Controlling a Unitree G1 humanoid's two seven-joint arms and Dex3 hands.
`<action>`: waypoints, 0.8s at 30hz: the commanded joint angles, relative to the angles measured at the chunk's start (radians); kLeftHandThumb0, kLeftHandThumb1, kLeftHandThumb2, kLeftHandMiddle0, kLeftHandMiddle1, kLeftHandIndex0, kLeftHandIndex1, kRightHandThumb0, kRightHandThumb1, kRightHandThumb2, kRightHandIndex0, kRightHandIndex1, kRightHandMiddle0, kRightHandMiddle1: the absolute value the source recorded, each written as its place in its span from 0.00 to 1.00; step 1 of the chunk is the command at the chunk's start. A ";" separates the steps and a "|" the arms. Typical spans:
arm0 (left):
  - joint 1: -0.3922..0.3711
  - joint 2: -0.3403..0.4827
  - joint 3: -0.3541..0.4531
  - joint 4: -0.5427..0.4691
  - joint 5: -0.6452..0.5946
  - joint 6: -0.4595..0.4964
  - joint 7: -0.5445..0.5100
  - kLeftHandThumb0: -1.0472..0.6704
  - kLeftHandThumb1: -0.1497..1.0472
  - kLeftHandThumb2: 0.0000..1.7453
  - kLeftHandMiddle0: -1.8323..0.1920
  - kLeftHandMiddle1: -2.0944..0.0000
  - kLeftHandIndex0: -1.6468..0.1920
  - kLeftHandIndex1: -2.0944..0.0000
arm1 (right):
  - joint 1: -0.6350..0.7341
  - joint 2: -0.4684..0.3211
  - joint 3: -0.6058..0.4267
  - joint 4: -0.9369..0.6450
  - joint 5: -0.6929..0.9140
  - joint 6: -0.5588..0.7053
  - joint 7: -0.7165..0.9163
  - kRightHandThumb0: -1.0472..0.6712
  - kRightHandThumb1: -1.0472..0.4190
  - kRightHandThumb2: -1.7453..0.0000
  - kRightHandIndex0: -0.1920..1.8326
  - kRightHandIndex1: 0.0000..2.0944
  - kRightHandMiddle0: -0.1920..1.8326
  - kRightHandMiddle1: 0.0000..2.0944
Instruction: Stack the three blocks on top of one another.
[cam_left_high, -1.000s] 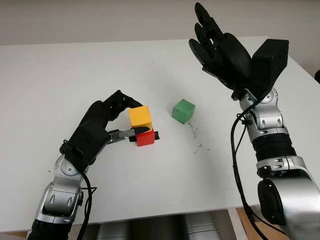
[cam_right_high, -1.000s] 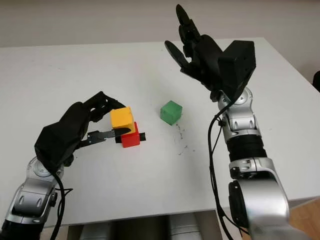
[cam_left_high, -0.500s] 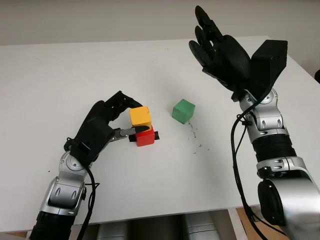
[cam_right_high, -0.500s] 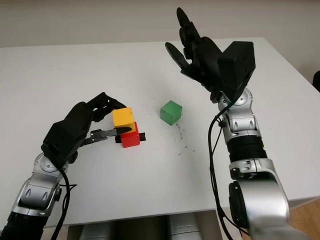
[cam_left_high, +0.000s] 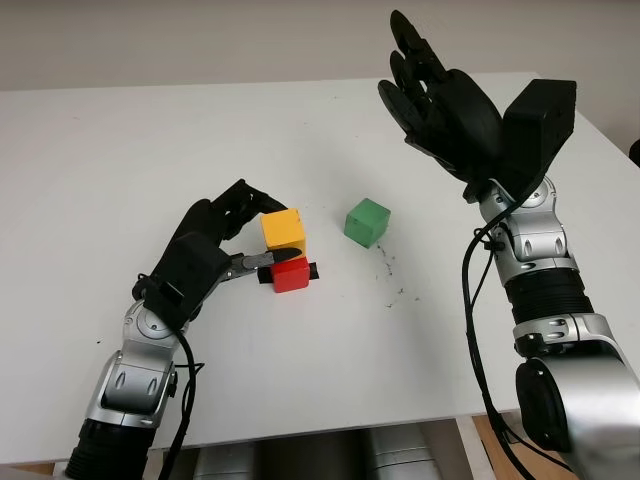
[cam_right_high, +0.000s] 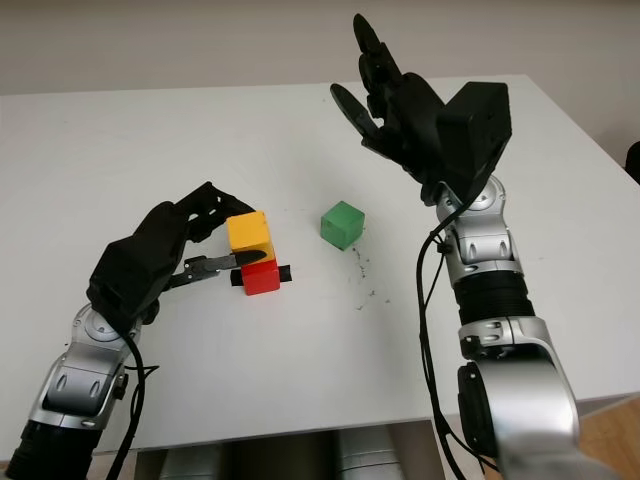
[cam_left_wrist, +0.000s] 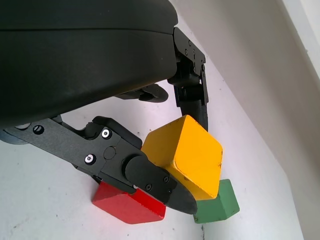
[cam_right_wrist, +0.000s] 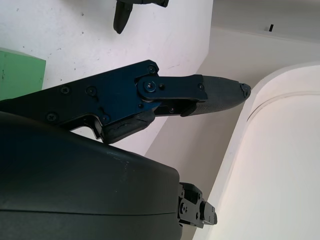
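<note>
The yellow block (cam_left_high: 282, 228) is pinched by the left hand (cam_left_high: 205, 262) and is set on the red block (cam_left_high: 291, 274), slightly off square; bare white table (cam_left_high: 120, 150) stretches away to the left of them. A black strip (cam_left_high: 314, 271) is partly hidden under the red block — what it is cannot be made out. The green block (cam_left_high: 367, 222) stands alone, just right of the stack. The right hand (cam_left_high: 440, 100) is held open, high above the table's far right side — holding nothing.
</note>
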 joint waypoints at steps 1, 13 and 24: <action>-0.013 -0.003 0.004 -0.033 -0.004 0.005 -0.001 0.37 0.89 0.03 0.70 1.00 0.65 0.16 | 0.005 -0.004 -0.006 -0.023 0.008 0.002 0.000 0.18 0.00 0.77 0.00 0.00 0.03 0.03; -0.006 -0.012 0.000 -0.061 -0.007 0.061 -0.001 0.38 0.88 0.03 0.70 1.00 0.64 0.16 | 0.006 -0.004 -0.007 -0.022 0.009 0.009 0.003 0.18 0.00 0.77 0.00 0.00 0.02 0.03; -0.005 -0.002 -0.002 -0.068 -0.001 0.079 -0.015 0.37 0.88 0.03 0.70 1.00 0.64 0.16 | 0.000 -0.003 -0.003 -0.011 0.001 -0.003 0.001 0.17 0.00 0.77 0.00 0.00 0.03 0.03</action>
